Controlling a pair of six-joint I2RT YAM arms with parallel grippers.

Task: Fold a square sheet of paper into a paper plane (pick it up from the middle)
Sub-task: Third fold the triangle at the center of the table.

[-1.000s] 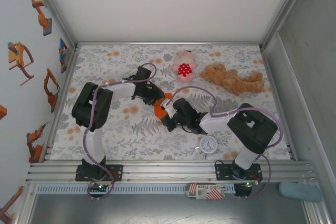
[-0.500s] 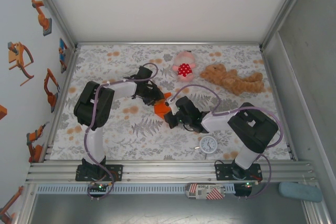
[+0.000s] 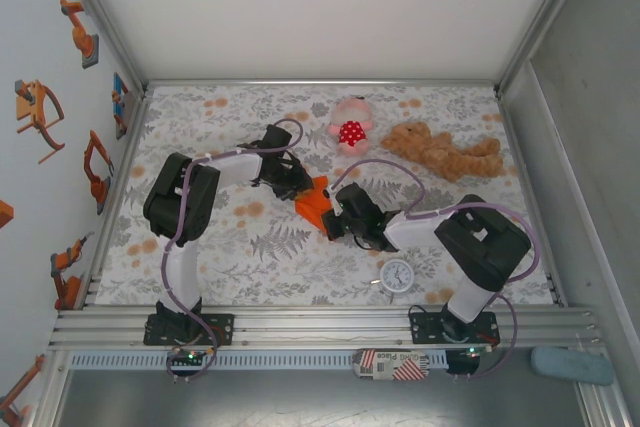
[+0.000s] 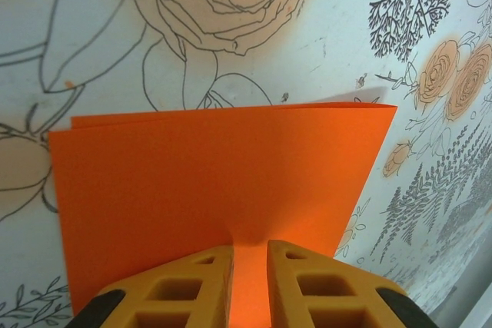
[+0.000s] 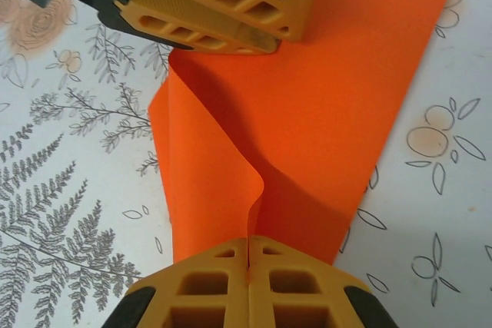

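The square sheet of paper (image 3: 314, 201) is bright orange and folded over, lying on the floral table between my two grippers. My left gripper (image 3: 299, 187) presses on its left part; in the left wrist view the paper (image 4: 215, 159) puckers at the fingertips and fills the narrow gap of the gripper (image 4: 250, 245). My right gripper (image 3: 336, 220) is shut tight on a raised ridge of the paper (image 5: 330, 105), its tips (image 5: 249, 237) pressed together. The left gripper (image 5: 278, 39) sits at the sheet's far edge in the right wrist view.
A pink plush toy with a red spotted front (image 3: 350, 128) and a brown teddy bear (image 3: 445, 153) lie at the back of the table. A small white clock (image 3: 397, 275) rests near the right arm's base. Walls close in left and right.
The right gripper has shifted a little to the right and toward the back. The left jaws have narrowed on the paper.
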